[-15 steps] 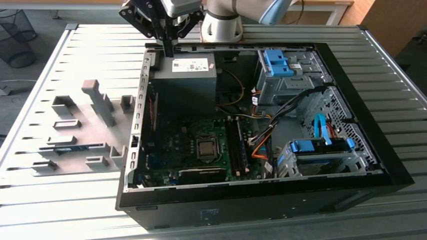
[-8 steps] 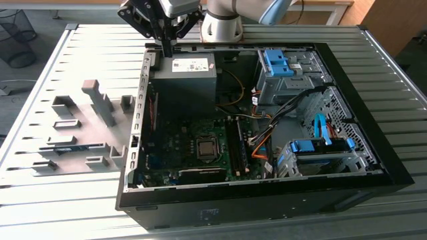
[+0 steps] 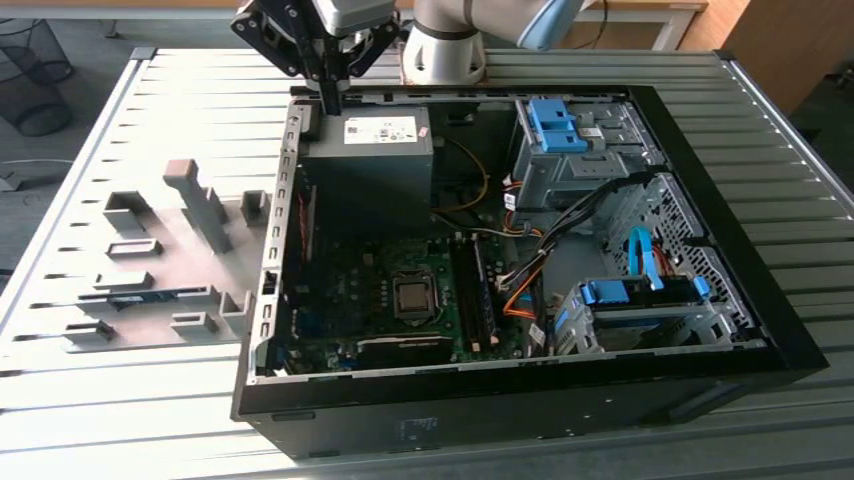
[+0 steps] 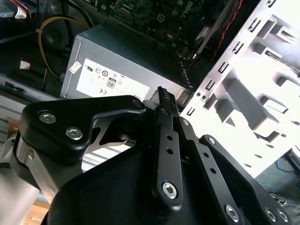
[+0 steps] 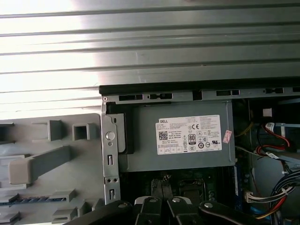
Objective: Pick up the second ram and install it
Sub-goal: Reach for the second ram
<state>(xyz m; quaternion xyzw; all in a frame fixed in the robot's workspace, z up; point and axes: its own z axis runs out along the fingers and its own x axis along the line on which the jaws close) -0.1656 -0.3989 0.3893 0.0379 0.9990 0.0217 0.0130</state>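
Computer case (image 3: 534,400), black sheet metal, lies open on a ribbed metal table (image 3: 200,80). Inside it are a green motherboard (image 3: 347,290), a grey box-shaped power supply (image 3: 380,150) with a white label at the far end, two perforated drive cages with bright-blue plastic clips (image 3: 561,125) on the exterior view's right, and loose orange, yellow and black cables between them.

Just beside the case on the exterior view's left lies a flat grey fixture plate (image 3: 80,250). It carries chunky grey slotted blocks (image 3: 200,200) and, toward its near end, the second ram (image 3: 140,296). This thin blue-green stick sits low in a long holder, its long axis running from the exterior view's left to right, across the case's length. In the first wrist view it shows as a narrow blue strip (image 5: 30,199).

The gripper (image 3: 330,108) hangs over the far left corner of the case, beside the power supply and well apart from the ram. Its black fingers (image 4: 165,105) point downward, seem drawn together, and have nothing between them.
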